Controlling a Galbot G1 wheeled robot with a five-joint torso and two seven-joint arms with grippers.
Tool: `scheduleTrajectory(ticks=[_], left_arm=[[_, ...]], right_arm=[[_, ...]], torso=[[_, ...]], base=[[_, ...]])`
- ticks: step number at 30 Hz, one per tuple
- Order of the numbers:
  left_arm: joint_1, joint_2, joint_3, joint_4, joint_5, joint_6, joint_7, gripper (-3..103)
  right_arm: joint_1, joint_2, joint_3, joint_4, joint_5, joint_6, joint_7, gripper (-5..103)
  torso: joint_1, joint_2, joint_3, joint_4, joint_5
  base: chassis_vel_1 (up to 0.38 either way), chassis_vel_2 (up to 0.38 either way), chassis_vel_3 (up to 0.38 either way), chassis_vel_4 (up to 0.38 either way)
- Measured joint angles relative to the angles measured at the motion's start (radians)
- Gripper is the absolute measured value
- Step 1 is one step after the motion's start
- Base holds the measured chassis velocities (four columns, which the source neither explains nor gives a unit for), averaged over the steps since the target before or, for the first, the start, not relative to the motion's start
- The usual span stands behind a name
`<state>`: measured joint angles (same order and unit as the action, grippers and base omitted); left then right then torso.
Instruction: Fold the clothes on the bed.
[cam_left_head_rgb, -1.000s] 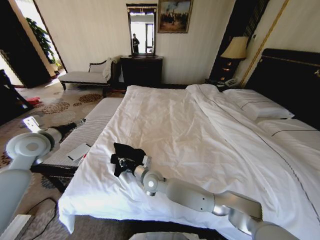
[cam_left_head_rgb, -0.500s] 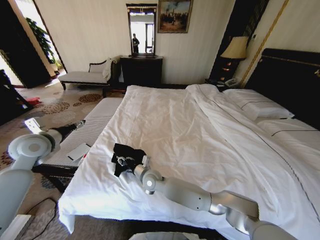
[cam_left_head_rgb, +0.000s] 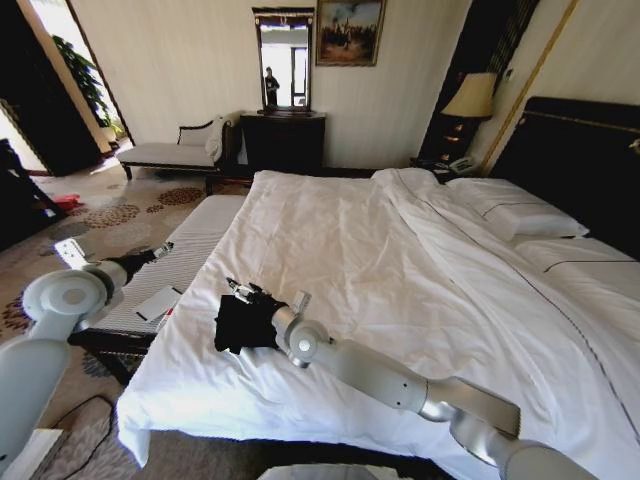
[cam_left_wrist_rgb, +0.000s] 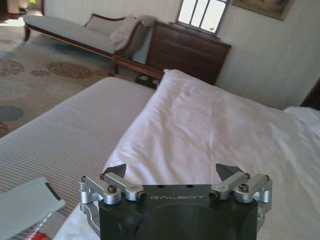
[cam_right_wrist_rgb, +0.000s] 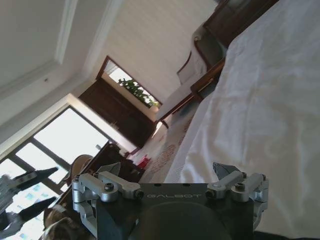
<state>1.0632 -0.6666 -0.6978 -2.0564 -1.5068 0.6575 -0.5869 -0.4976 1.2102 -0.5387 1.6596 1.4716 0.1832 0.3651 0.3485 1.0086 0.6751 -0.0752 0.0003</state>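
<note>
The clothes, a black T-shirt (cam_left_head_rgb: 238, 324), lie as a compact dark patch near the front left corner of the bed (cam_left_head_rgb: 400, 250) with its white duvet. My right gripper (cam_left_head_rgb: 244, 290) hovers at the shirt's far edge, tilted upward. In the right wrist view the right gripper (cam_right_wrist_rgb: 167, 172) stands open with nothing between its fingers. My left gripper (cam_left_head_rgb: 160, 247) hangs over the bench beside the bed. In the left wrist view the left gripper (cam_left_wrist_rgb: 171, 172) is open and empty, facing the bed's white duvet (cam_left_wrist_rgb: 210, 130).
A white-cushioned bench (cam_left_head_rgb: 190, 250) with a flat white object (cam_left_head_rgb: 157, 302) on it runs along the bed's left side. Pillows (cam_left_head_rgb: 515, 210) and a dark headboard (cam_left_head_rgb: 580, 160) are at the right. A chaise (cam_left_head_rgb: 165, 152), a dresser (cam_left_head_rgb: 283, 140) and a lamp (cam_left_head_rgb: 470, 97) stand by the far wall.
The right gripper has let go of the shirt and risen to its far edge, tilting upward. The shirt now lies flatter and squarer. The left arm has barely moved.
</note>
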Motion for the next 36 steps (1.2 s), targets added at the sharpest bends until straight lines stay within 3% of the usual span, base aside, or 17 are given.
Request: scheduleTrajectory(ticks=[3,6,12,15,18,20,23,25,32,36], left_arm=[[0.024,0.015,0.02,-0.035,0.011,0.005,0.019,100],[0.076,0.052,0.068,-0.087,0.063,0.006,0.07,100],[0.093,0.054,0.14,-0.101,0.056,0.028,0.053,100],[0.081,0.023,0.238,-0.056,0.102,0.038,0.032,100],[0.069,0.002,0.28,-0.027,0.114,0.042,0.028,100],[0.042,-0.022,0.325,0.05,0.182,0.031,0.062,100],[0.016,-0.05,0.332,0.138,0.232,0.009,0.091,100],[0.004,-0.078,0.311,0.201,0.232,0.002,0.094,100],[0.05,-0.095,0.262,0.233,0.215,0.002,0.094,100],[0.059,-0.122,0.248,0.296,0.258,-0.014,0.127,100]], right_arm=[[-0.02,-0.03,0.038,0.009,-0.006,0.006,0.033,100],[-0.076,-0.137,0.154,0.05,-0.015,0.008,0.097,100],[-0.135,-0.219,0.266,0.068,-0.016,0.007,0.112,100],[-0.187,-0.26,0.347,0.085,-0.025,0.005,0.119,100],[-0.212,-0.275,0.38,0.102,-0.029,0.004,0.127,100],[-0.237,-0.292,0.411,0.127,-0.031,0.003,0.137,100],[-0.24,-0.299,0.419,0.136,-0.031,0.003,0.142,100],[-0.231,-0.299,0.415,0.136,-0.031,0.002,0.143,100],[-0.228,-0.307,0.396,0.132,-0.041,0.006,0.143,100],[-0.242,-0.305,0.418,0.14,-0.041,0.007,0.148,100]], torso=[[0.0,0.0,0.0,-0.0003,0.0002],[0.0,0.0,0.0,-0.0001,0.0003],[0.0,0.0,0.0,0.0,0.0005],[0.0,0.0,0.0,-0.0002,0.0],[0.0,0.0,0.0,0.0,0.0001],[0.0,0.0,0.0,0.0,0.0001],[0.0,0.0,0.0,-0.0007,-0.0002],[0.0,0.0,0.0,0.0003,-0.0003],[0.0,0.0,0.0,0.0003,-0.0004],[0.0,0.0,0.0,-0.0001,-0.0007]], base=[[0.0,0.0,0.0,0.0],[0.0,0.0,0.0,0.0],[0.0,0.0,0.0,0.0],[0.0,0.0,0.0,0.0],[0.0,0.0,0.0,0.0],[0.0,0.0,0.0,0.0],[0.0,0.0,0.0,0.0],[0.0,0.0,0.0,0.0],[0.0,0.0,0.0,0.0],[0.0,0.0,0.0,0.0]])
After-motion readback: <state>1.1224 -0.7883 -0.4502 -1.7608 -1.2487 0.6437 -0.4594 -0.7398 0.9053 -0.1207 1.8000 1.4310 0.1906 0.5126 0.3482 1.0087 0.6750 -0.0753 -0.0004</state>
